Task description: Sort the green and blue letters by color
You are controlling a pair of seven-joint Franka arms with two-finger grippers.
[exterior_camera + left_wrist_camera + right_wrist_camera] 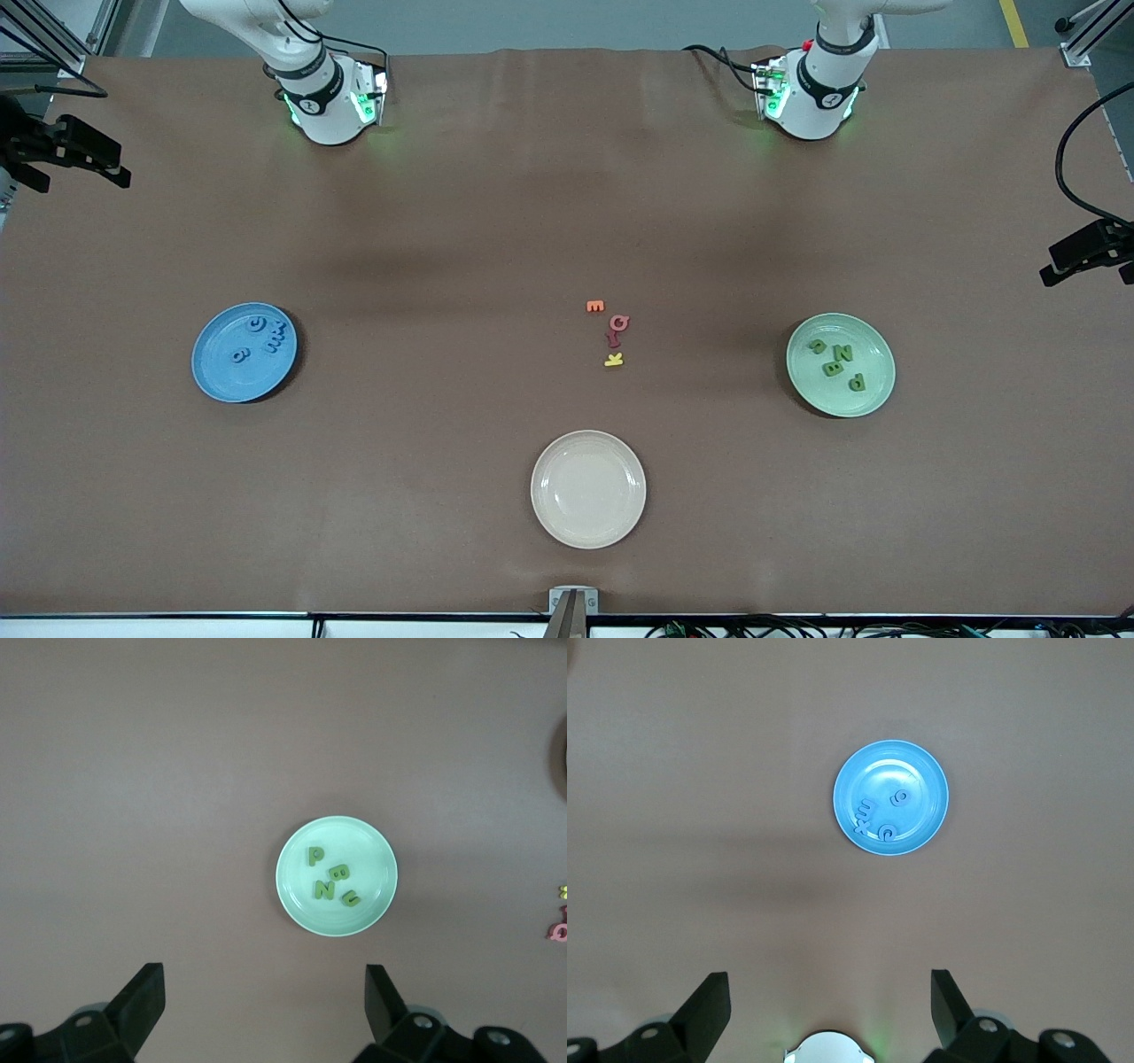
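Sorting looks complete: blue letters (257, 338) lie on the blue plate (213, 377), green letters (837, 359) on the green plate (864, 403) (other colours unsorted), so the left gripper (266, 1014) and right gripper (830, 1014) hang high, released.

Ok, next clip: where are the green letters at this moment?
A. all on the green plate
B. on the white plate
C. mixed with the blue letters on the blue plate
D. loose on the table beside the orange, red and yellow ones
A: all four green letters lie on the green plate, toward the left arm's end of the table; the left wrist view shows them there too, with both grippers open and holding nothing.
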